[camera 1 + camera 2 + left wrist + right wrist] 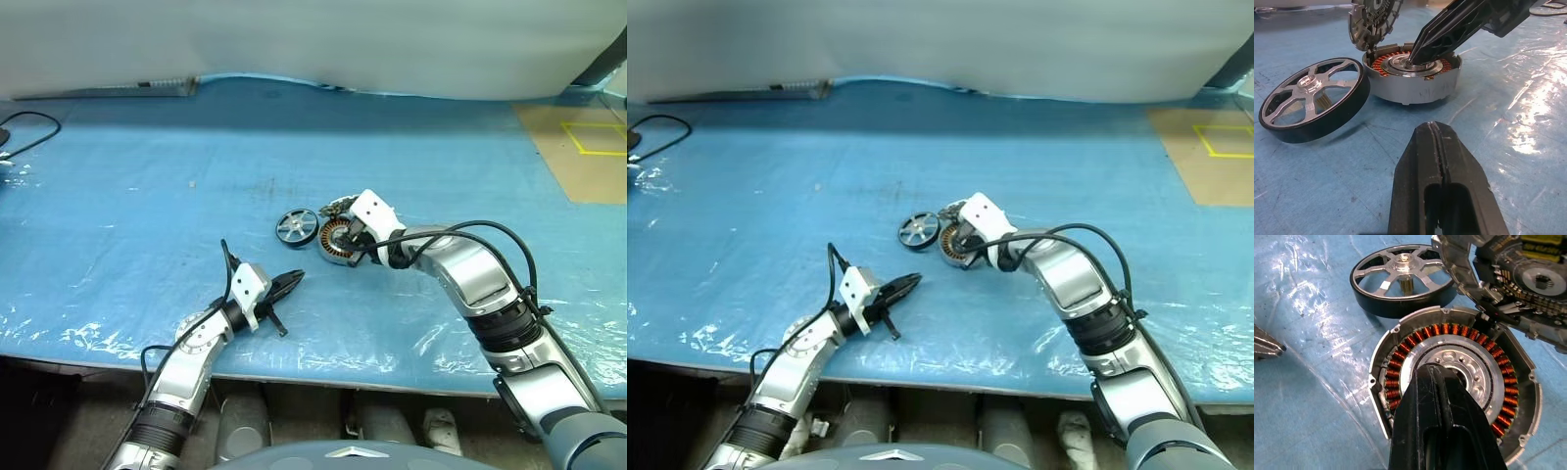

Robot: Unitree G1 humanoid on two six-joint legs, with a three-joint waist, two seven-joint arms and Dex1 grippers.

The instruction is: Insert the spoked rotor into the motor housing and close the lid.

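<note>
The spoked rotor [297, 225], a silver wheel with a dark rim, lies tilted on the blue sheet just left of the motor housing [333, 242]. The housing's copper windings [1508, 396] ring a silver centre. Its lid [1374, 19] stands open at the far edge, ribbed inside showing. My right gripper [350, 247] is shut, and its tip rests on the housing's silver centre [1400, 63]. My left gripper [294, 278] is shut on nothing. It hovers nearer the table's front edge and points toward the rotor [1312, 105] and housing.
A crinkled blue plastic sheet [147, 225] covers the table. A black cable [29, 125] loops at the far left. A tan board with a yellow taped square [593, 142] lies at the back right. A pale sheet [294, 39] runs along the back.
</note>
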